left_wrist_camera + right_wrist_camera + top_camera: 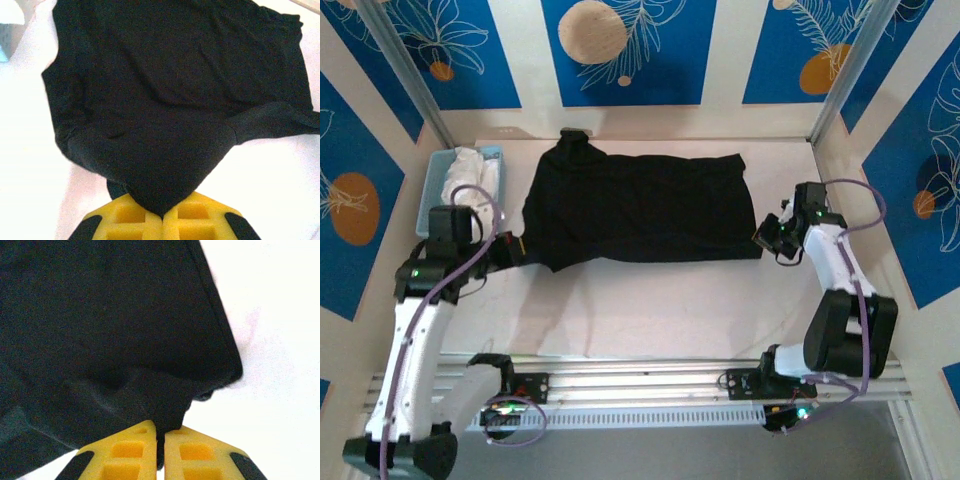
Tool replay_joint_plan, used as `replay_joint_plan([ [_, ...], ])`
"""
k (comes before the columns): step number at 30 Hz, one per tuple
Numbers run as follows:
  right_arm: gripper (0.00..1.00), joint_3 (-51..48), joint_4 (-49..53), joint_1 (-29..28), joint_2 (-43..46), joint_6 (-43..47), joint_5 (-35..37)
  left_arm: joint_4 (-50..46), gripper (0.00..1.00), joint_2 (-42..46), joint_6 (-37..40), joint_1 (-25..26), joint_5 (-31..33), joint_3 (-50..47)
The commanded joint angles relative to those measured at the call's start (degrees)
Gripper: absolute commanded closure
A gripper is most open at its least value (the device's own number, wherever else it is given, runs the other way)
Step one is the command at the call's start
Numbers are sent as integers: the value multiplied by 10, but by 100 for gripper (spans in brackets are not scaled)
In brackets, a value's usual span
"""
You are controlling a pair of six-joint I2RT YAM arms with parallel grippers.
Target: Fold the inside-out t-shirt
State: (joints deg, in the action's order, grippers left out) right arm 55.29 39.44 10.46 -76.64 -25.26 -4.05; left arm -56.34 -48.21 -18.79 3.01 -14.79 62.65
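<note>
The inside-out t-shirt (640, 208) is plain black and lies spread across the middle of the white table, its long side running left to right. My left gripper (516, 247) is at its near left corner, shut on a point of the black cloth (162, 192) that is pulled taut between the yellow fingers (130, 217). At the shirt's near right corner, my right gripper (763, 237) is shut on a fold of the t-shirt (165, 412), with cloth showing in the slit between its yellow fingers (192, 452).
A blue basket (432, 182) holding a white cloth garment (472, 172) stands at the back left, close to the shirt's left edge. Bare white table (650, 310) lies between the shirt and the aluminium rail (650, 380) at the near edge. Walls close in both sides.
</note>
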Motion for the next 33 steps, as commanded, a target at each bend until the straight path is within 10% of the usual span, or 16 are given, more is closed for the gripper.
replay_joint_plan([
  [1,90,-34,42,9,65,-13,-5,-91,100,36,21,-7,11,6],
  [21,84,-78,-43,29,-26,-42,-57,1,100,19,-15,-7,-36,-124],
  [33,61,-144,28,-8,44,-89,28,2,100,21,-19,-7,-73,-117],
])
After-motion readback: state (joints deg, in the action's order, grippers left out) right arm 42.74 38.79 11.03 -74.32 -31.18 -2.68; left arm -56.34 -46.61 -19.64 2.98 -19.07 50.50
